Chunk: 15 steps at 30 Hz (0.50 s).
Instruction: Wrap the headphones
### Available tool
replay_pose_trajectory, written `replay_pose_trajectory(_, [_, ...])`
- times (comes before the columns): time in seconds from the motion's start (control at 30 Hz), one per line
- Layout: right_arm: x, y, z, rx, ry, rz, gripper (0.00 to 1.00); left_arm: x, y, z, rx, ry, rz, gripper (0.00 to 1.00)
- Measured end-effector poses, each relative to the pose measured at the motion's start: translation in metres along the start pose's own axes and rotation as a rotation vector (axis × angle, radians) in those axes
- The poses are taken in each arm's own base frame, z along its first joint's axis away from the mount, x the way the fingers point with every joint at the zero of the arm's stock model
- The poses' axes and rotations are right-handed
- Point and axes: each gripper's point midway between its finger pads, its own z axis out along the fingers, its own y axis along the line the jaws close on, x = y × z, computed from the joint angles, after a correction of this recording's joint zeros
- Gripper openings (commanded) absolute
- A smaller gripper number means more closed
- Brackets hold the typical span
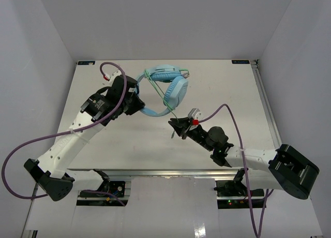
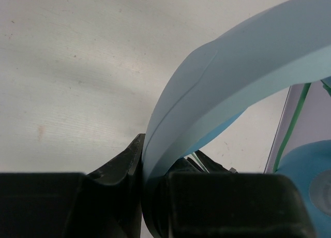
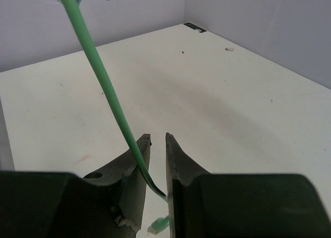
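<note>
The light blue headphones (image 1: 175, 90) are at the back middle of the table, the two earcups close together. My left gripper (image 1: 135, 102) is shut on the curved headband (image 2: 232, 67), which runs up and right from between its jaws (image 2: 155, 163). An earcup (image 2: 310, 178) shows at the right. The thin pale-green cord (image 1: 164, 99) runs taut from the earcups down to my right gripper (image 1: 177, 126). In the right wrist view the cord (image 3: 103, 88) passes between the nearly closed jaws (image 3: 158, 140) but is not yet held there. Its plug end (image 3: 161, 225) hangs just below.
Thick purple cables (image 1: 227, 109) loop off the left arm (image 1: 115, 67) and the right arm. White walls close in the table (image 1: 222, 83) at the back and both sides. The arm bases stand at the near edge.
</note>
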Motion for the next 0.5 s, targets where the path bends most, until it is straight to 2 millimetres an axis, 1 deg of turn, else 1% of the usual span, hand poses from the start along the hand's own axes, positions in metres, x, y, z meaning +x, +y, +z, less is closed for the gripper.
replay_pose_trajectory(0.2, [-0.004,0.000,0.002,-0.004,-0.041,-0.021,0.24,0.003,-0.001,0.001,0.007,0.011,-0.009,0.00])
replay_pose_trajectory(0.33, [-0.002,0.000,0.002,-0.005,-0.049,-0.022,0.24,0.006,-0.001,0.002,0.008,0.026,-0.010,0.00])
replay_pose_trajectory(0.4, [0.003,0.000,0.001,-0.005,-0.049,-0.021,0.23,0.008,-0.002,0.001,0.017,0.036,-0.010,0.00])
replay_pose_trajectory(0.5, [0.022,0.001,-0.006,-0.004,-0.007,-0.015,0.22,0.008,-0.005,-0.001,0.034,0.040,-0.013,0.00])
